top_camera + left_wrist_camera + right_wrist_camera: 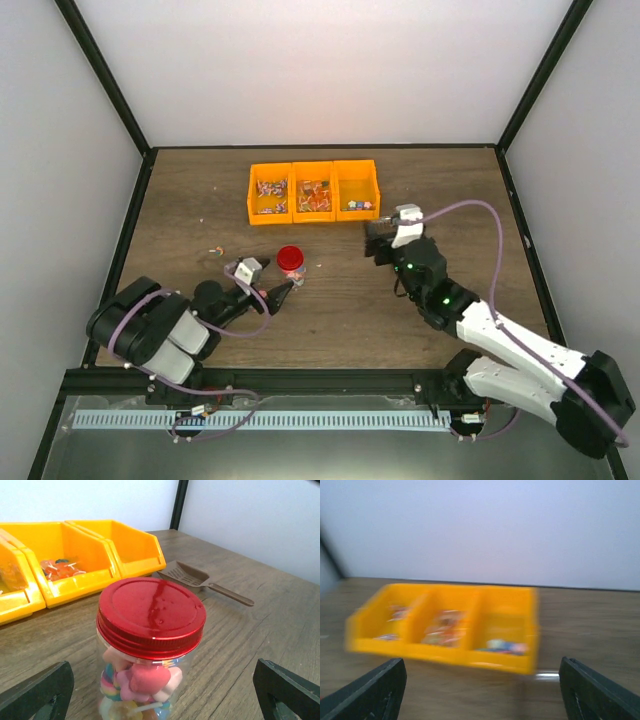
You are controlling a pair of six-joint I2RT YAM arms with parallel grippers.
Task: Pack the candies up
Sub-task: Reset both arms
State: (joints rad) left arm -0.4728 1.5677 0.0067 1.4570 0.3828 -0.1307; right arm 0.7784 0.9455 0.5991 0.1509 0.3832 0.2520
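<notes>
A small clear jar (pixel 291 262) with a round red lid (pixel 151 615) on it stands on the table. Candies (pixel 142 677) fill it: pink, white and striped pieces and a lollipop. More candies (pixel 314 192) lie in three orange bins (pixel 313 168). My left gripper (pixel 282 291) is open. In the left wrist view (pixel 162 697) its fingers stand wide apart on either side of the jar, not touching it. My right gripper (pixel 378 243) is open and empty. It faces the bins (pixel 520 662), which show blurred in the right wrist view.
A brown plastic scoop (pixel 200 579) lies on the table beside the right-hand bin (pixel 131 545). A few loose bits lie on the wood left of the jar (pixel 214 250) and right of it (pixel 318 266). Black frame posts edge the table.
</notes>
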